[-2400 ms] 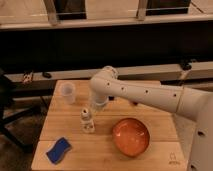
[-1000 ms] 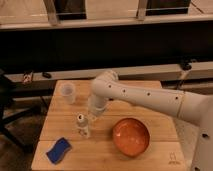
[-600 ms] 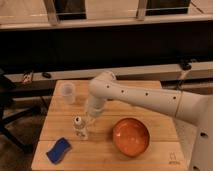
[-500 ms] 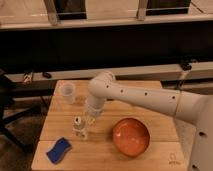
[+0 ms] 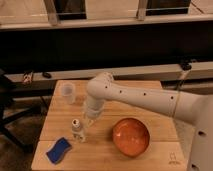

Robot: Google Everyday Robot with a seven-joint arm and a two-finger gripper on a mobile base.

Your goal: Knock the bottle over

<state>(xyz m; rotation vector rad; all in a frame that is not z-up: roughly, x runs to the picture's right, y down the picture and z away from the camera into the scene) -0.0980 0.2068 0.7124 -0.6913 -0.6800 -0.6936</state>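
Observation:
The small clear bottle [image 5: 77,130] with a white cap stands upright on the wooden table [image 5: 105,152], left of centre near the front. My gripper [image 5: 89,122] hangs from the white arm, just right of and a little behind the bottle, close to it or touching it. The translucent white cup [image 5: 68,92] stands at the back left, apart from the gripper.
An orange bowl [image 5: 131,136] sits at the front right of the table. A blue sponge [image 5: 59,150] lies at the front left corner. A dark counter runs behind the table. The arm [image 5: 145,100] spans the table from the right.
The gripper has moved left and toward the front, and the bottle has shifted left and forward with it. The bottle is still upright.

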